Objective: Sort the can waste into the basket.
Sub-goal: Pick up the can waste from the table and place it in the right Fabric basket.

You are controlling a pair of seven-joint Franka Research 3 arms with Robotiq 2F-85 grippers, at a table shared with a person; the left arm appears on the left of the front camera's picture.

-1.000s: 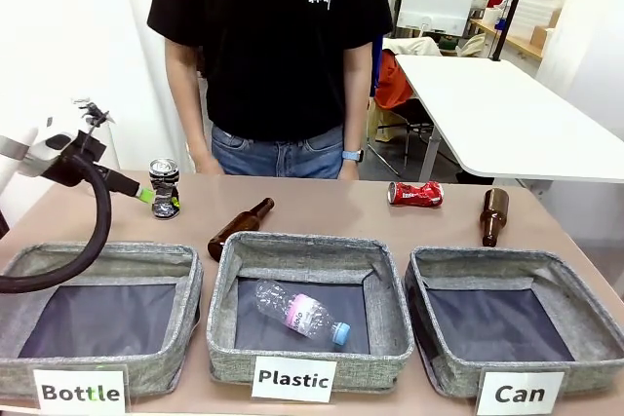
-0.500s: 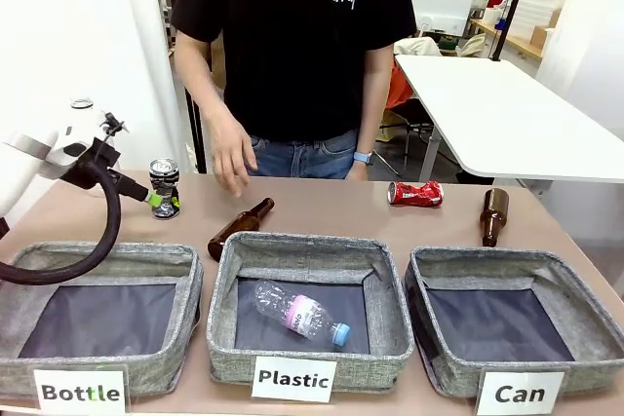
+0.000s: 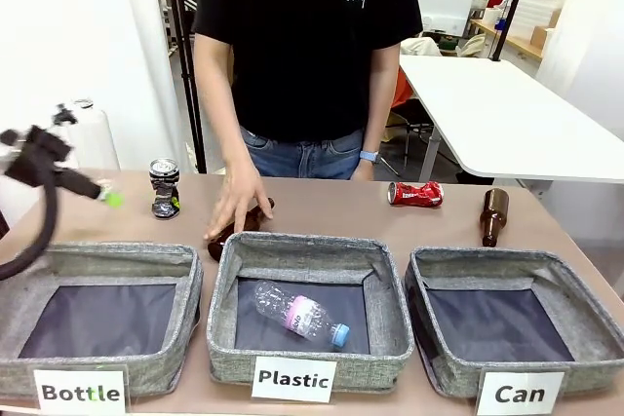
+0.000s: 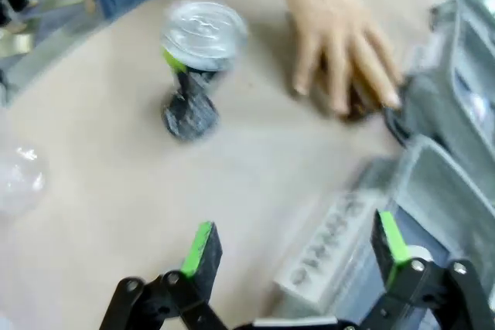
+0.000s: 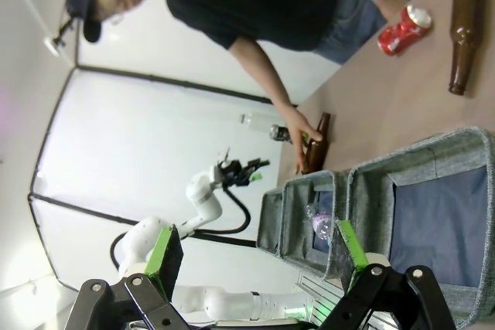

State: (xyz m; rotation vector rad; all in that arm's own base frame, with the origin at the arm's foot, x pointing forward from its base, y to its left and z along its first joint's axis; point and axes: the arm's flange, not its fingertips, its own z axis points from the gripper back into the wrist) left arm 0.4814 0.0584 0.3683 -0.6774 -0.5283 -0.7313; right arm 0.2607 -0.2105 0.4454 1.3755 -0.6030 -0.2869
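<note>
Evidently a retreat is in hand: the upright black-and-silver metal drink can (image 4: 195, 63) is being left behind by the wide-open left gripper (image 4: 295, 242).

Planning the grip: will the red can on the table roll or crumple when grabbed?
The red can lies on its side and looks dented, so it probably rolls unevenly. Thin metal, likely light; a firm squeeze may crumple it further.

Red can (image 3: 415, 193), black-silver can (image 3: 164, 188), grey basket (image 3: 485, 264)
</note>
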